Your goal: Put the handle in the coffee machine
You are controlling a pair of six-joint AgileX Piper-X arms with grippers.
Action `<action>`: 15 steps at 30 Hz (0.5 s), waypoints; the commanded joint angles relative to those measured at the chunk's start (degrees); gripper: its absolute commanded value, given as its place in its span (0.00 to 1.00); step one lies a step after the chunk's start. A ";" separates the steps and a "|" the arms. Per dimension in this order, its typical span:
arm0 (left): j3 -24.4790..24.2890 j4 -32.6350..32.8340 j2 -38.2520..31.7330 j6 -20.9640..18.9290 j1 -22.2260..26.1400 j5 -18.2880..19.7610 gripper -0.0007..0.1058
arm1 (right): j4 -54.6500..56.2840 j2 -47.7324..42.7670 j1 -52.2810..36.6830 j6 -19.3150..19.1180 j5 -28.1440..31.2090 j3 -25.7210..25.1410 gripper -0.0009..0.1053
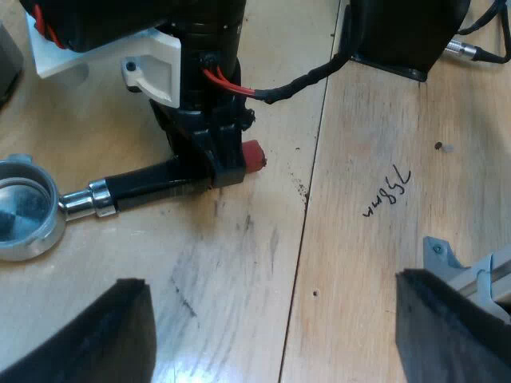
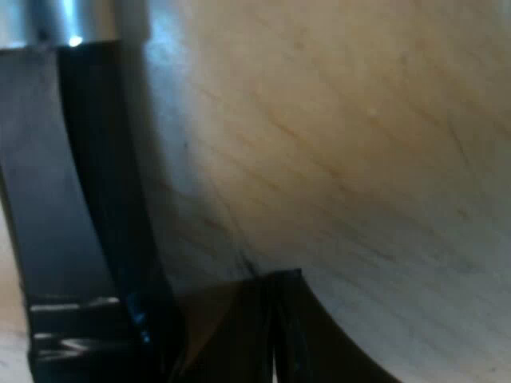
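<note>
Holder (image 1: 120,191): lying flat on table (image 1: 359,263), not yet mounted. Right gripper (image 1: 223,169): down beside the handle near its red end (image 1: 254,154), fingers shut together; not gripping it. Left gripper (image 1: 271,287): 2 fingers wide apart, hovering clear, holding nothing.

- Premises presented as a workshop or lab bench.
- Plank tabletop (image 1: 239,263) was scuffed and scratched.
- A handwritten measurement (image 1: 387,195) was inked on the wood.
</note>
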 commanded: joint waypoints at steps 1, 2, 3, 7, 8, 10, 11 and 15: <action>-0.36 0.87 -0.17 0.38 0.72 0.45 0.62 | -1.63 0.52 1.72 0.96 -2.23 -0.05 0.01; -0.36 1.65 -0.17 0.38 2.39 0.45 0.62 | -1.94 0.52 2.33 2.31 -2.65 -0.05 0.01; -0.36 1.73 -0.17 0.38 2.80 0.45 0.62 | -2.08 0.52 2.56 2.83 -2.89 -0.05 0.01; -0.36 2.53 -0.17 0.38 7.27 0.45 0.62 | -3.14 0.52 3.92 5.02 -4.73 -0.05 0.01; -0.36 2.90 -0.17 0.38 8.52 0.45 0.62 | -3.90 0.52 4.55 5.92 -5.78 -0.05 0.01; -0.36 3.23 -0.17 0.38 10.24 0.45 0.62 | -6.35 0.52 6.41 8.38 -6.77 -0.05 0.01; -0.36 3.37 -0.17 0.38 10.94 0.45 0.62 | -7.36 0.52 7.32 9.12 -6.75 -0.05 0.01; -0.36 4.40 -0.17 0.72 12.73 0.45 0.62 | -10.18 0.52 9.31 10.22 -6.75 -0.05 0.01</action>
